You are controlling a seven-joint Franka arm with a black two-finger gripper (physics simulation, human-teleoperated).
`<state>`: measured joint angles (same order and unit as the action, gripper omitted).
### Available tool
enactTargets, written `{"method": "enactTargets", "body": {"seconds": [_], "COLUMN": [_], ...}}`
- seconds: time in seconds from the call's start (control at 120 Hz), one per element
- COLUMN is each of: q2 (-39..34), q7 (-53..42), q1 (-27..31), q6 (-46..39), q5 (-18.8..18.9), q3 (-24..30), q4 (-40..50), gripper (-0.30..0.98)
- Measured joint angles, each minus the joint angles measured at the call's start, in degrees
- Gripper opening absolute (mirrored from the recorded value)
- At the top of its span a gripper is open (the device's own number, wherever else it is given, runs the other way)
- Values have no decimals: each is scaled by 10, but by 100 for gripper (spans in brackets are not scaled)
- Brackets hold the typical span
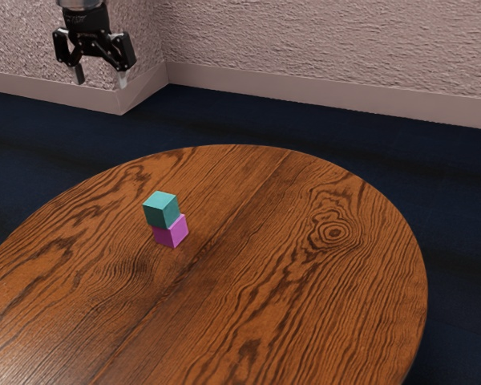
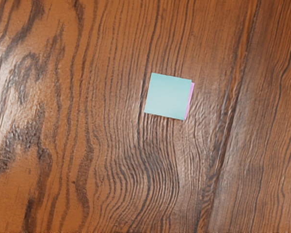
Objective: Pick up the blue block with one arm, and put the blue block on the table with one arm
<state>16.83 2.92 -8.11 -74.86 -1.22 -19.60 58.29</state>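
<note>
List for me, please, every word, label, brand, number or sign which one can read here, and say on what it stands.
There are none: no text can be read on the blue-green block, the pink block or the table.
Any lettering on the pincer would be too small to read.

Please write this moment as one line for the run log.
gripper: open, clear of blocks | blue-green block: on pink block | pink block: on table | pick-up: not yet
</note>
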Motion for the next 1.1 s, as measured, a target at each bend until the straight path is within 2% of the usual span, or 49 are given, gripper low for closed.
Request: {"method": "enactTargets", "body": {"seconds": [0.1, 0.142, 0.2, 0.258, 0.417, 0.483, 0.6, 0.767, 0.983, 1.1], "q2": [-1, -21, -67, -80, -77, -69, -55, -75, 5, 43], "q7": [2, 4, 9, 13, 6, 3, -1, -5, 0, 2], "q1": [0, 0, 1, -6, -2, -2, 0, 0, -1, 0], "q6": [2, 4, 5, 5, 4, 1, -15, -91, -218, -279], "q5": [-1, -3, 5, 11, 4, 3, 4, 5, -7, -21], "q3": [-1, 2, 69, 106, 127, 124, 74, 36, 13, 7], "q4": [-2, -31, -83, -98, -88, -83, -40, 133, 241, 260], "gripper": [69, 69, 69, 68, 68, 68, 69, 69, 69, 69]}}
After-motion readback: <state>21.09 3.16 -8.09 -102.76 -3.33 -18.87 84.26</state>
